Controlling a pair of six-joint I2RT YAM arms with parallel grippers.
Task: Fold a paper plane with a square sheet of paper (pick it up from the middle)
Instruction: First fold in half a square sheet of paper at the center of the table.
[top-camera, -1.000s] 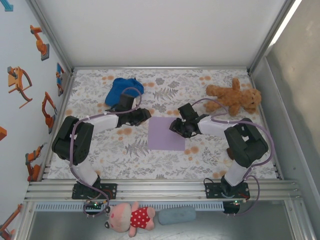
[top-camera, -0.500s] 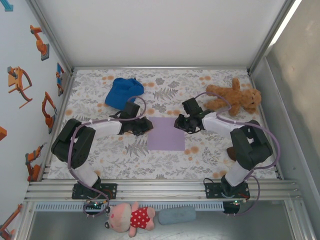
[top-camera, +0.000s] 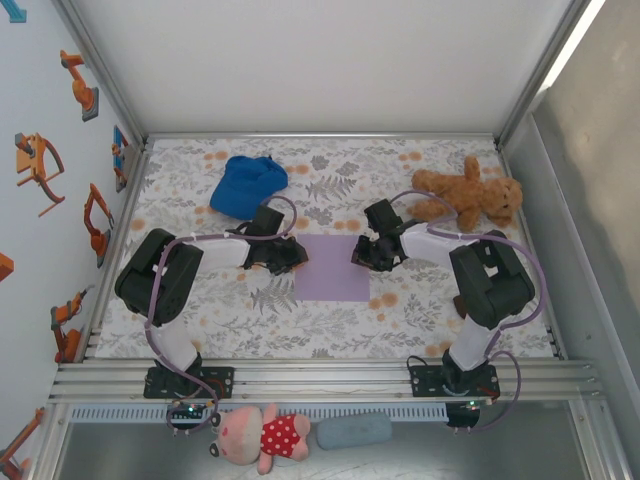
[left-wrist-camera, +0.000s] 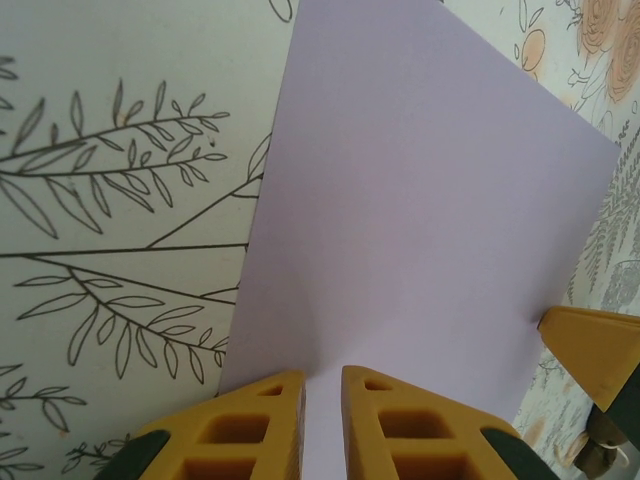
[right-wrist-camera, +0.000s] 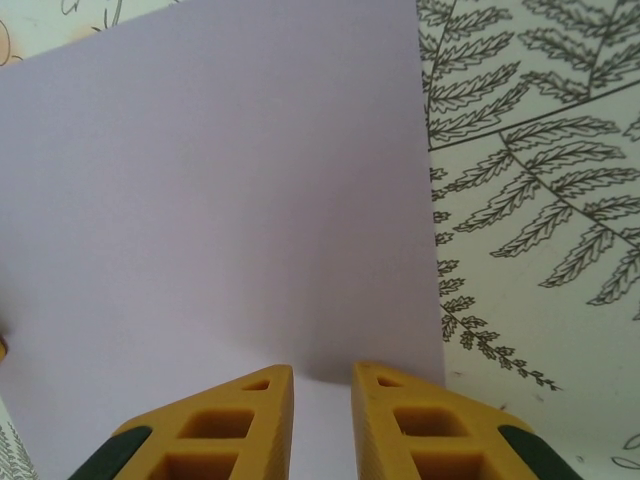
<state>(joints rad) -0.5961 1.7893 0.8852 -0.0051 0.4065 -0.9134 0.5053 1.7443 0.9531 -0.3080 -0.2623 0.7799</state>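
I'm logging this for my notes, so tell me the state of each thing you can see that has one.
Paper: flat, unfolded.
Left gripper: nearly closed, narrow gap, tips at paper's left edge, grip unclear.
Right gripper: nearly closed, narrow gap, tips at paper's right edge, grip unclear.
Cap: crumpled, lying loose.
Teddy: lying down, untouched.

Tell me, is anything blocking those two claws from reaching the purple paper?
Nothing visible does. The left gripper and right gripper sit right at opposite edges of the square sheet of paper; the blue cap and teddy bear lie farther back.
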